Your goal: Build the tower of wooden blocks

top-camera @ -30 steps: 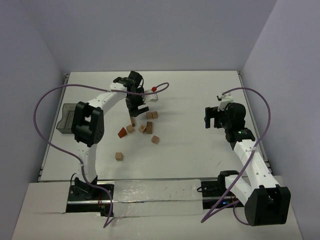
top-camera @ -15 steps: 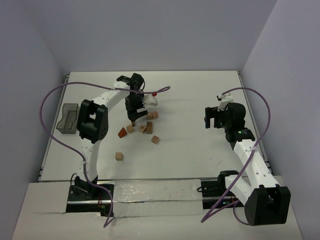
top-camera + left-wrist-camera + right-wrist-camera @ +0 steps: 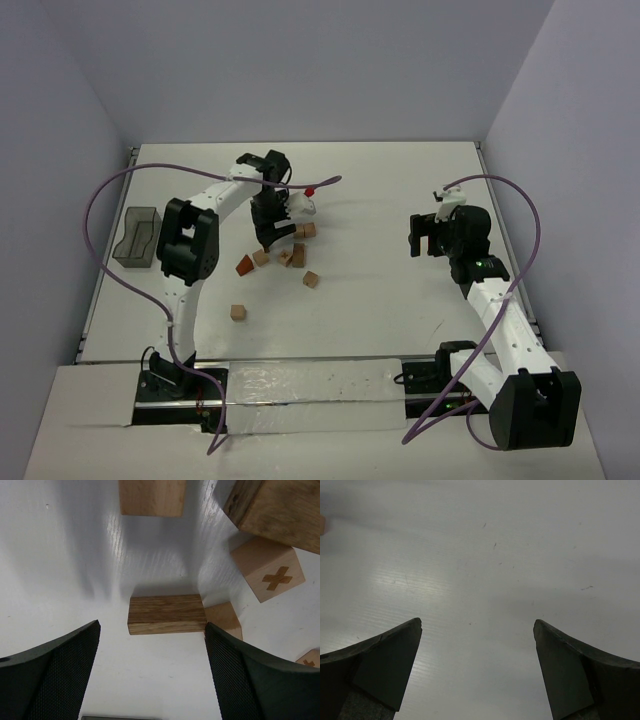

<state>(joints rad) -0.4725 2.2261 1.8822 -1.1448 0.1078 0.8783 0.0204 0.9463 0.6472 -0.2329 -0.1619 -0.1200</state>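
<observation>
Wooden slab is lying crosswise between the wide-open, empty jaws of the left gripper, the right gripper hanging equally open, empty, well apart.

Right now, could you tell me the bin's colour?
The bin is dark translucent grey; top external view.

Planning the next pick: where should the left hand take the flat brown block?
Probably by its two short ends, from straight above: the flat brown block lies flat, crosswise under the open left hand. A small block crowds one end.
</observation>
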